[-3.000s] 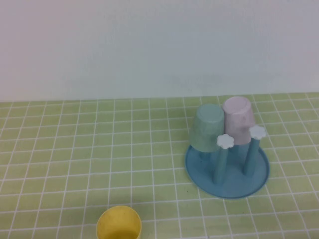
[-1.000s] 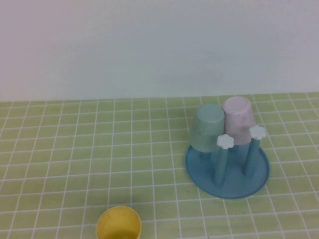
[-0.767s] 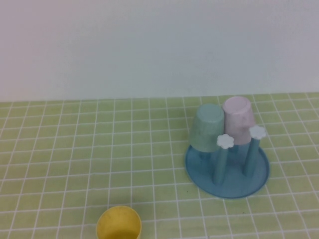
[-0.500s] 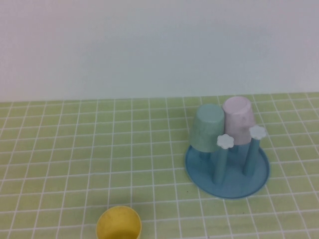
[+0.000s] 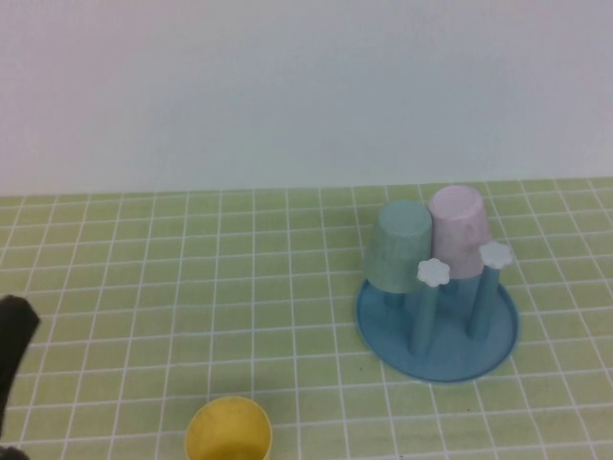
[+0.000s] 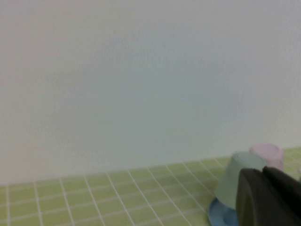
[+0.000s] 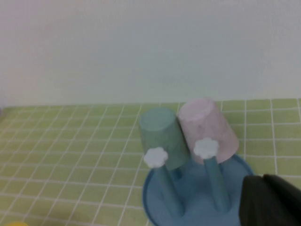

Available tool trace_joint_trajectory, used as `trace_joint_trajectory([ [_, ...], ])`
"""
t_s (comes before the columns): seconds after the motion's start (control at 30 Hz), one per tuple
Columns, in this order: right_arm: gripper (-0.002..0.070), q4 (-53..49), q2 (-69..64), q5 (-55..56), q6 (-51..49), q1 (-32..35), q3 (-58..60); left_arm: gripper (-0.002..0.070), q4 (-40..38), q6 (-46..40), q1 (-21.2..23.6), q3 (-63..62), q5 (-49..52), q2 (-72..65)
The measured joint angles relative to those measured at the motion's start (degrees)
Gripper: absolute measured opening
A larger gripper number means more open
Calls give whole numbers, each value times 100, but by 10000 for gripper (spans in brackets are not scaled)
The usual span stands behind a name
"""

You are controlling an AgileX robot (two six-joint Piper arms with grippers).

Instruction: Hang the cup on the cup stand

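high view, left claw (image 5: 13,335) near cup (image 5: 228,429), right claw (image 7: 270,200) out of view

Left end effector (image 5: 13,335) has apparently entered view

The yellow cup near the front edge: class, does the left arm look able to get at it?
Probably yes: the left gripper is at the table's left edge, and only bare tablecloth lies between it and the yellow cup.

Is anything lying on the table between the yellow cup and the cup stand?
Nothing visible: only bare tablecloth separates the cup from the cup stand. Left end effector is at the table's left edge; right end effector is outside the high view.
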State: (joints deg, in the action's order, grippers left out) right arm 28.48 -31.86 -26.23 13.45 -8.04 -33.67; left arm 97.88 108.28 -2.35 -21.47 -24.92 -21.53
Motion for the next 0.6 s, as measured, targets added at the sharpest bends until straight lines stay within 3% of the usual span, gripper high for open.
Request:
trace_joint_trajectory([
  [0.33,-1,2484,-297,-977,4068,0,0,0,187,33,0,-668,-1310,-1762],
  [0.6,-2,2862,-297,-1159,4674,0,0,0,212,61,0,-1081,-1964,-3036],
])
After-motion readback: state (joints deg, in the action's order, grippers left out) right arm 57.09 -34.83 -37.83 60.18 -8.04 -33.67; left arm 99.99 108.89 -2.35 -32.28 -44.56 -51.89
